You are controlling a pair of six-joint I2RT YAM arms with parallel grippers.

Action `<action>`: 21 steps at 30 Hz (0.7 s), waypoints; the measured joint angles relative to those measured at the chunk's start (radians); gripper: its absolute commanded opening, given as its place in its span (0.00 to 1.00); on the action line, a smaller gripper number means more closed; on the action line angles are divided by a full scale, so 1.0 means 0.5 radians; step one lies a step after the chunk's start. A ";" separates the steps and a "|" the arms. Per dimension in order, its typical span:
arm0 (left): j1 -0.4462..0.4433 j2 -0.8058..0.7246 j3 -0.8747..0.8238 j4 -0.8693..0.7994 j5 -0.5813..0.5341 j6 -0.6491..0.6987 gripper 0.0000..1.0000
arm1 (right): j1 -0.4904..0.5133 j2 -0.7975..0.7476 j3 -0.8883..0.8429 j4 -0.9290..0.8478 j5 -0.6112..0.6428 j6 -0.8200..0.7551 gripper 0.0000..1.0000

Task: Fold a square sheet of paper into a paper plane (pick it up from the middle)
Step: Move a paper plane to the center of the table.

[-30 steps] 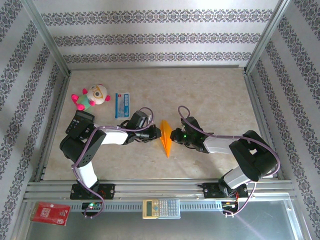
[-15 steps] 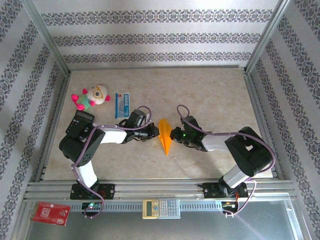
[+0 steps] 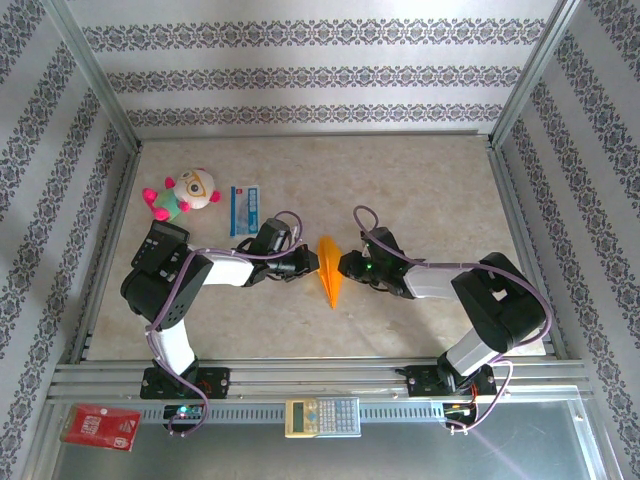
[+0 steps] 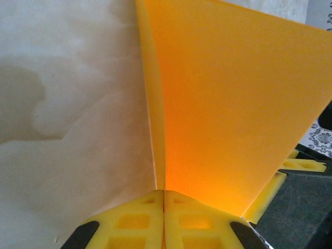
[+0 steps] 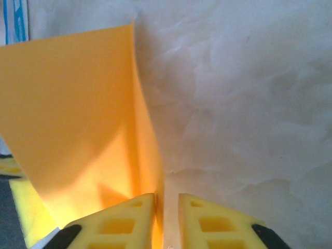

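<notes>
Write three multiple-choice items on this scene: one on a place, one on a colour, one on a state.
1. Where is the paper?
A. between the left end effector and the right end effector
B. in the far left corner
C. in the far right corner

2. What colour is the paper?
A. blue
B. orange
C. green

3. The left end effector is:
A. wide open
B. shut on the paper
C. shut on nothing

Answers:
1 A: the top view shows one end effector on each side of it.
2 B: it is orange in all three views.
3 B: the left wrist view shows its fingers meeting on the paper.
</notes>
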 measured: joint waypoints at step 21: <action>0.000 0.002 -0.015 0.059 0.037 -0.097 0.00 | 0.302 -0.182 0.603 -0.893 0.381 -0.410 0.40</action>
